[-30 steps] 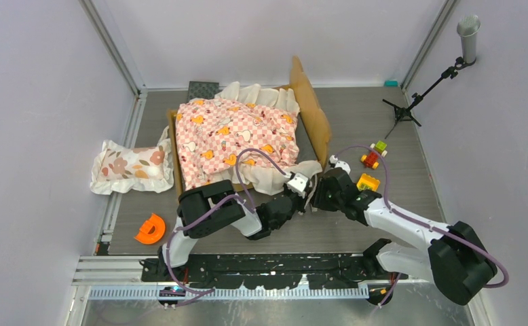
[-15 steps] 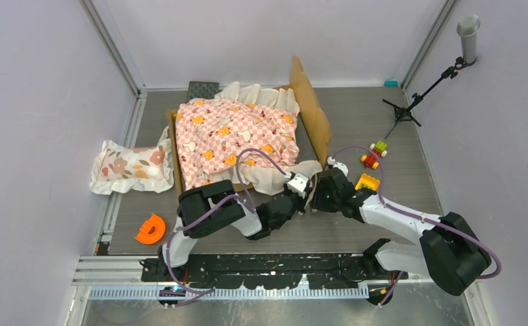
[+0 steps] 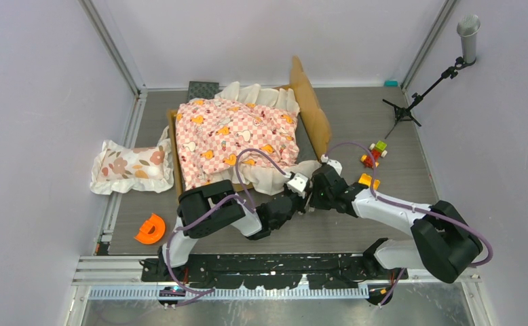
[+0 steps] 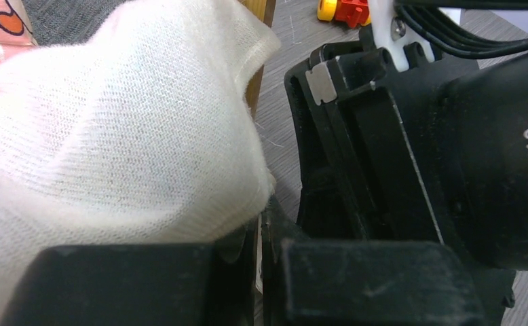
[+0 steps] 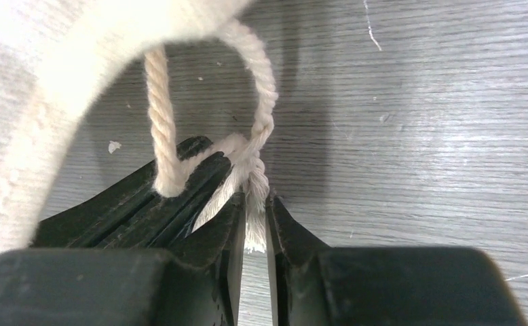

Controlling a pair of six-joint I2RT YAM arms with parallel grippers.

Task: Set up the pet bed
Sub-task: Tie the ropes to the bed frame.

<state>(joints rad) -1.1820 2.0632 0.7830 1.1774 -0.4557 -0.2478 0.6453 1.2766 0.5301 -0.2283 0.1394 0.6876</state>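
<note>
The pet bed [image 3: 313, 117], a tan wooden frame with a wavy headboard, lies at mid-table. A strip of its dark grey mattress [image 3: 306, 138] shows beside the pink-checkered sheet [image 3: 237, 132] bunched on top. At the bed's near right corner both grippers meet. My left gripper [image 3: 303, 197] [image 4: 260, 227] is shut on a white twisted cord [image 4: 112, 129]. My right gripper [image 3: 317, 191] [image 5: 254, 204] is closing on the same white twisted cord [image 5: 265, 102] that loops from the cream fabric, just above the grey tabletop. The right gripper's black body fills the right of the left wrist view.
A floral ruffled pillow [image 3: 129, 167] lies left of the bed. An orange curved piece [image 3: 151, 229] sits near the left front. Coloured toy blocks [image 3: 372, 158] lie right of the headboard, beside a microphone stand [image 3: 424, 88]. Walls enclose the table.
My right arm has shifted left toward the bed's corner and its jaws have narrowed onto the cord. The left arm and the bedding have not moved.
</note>
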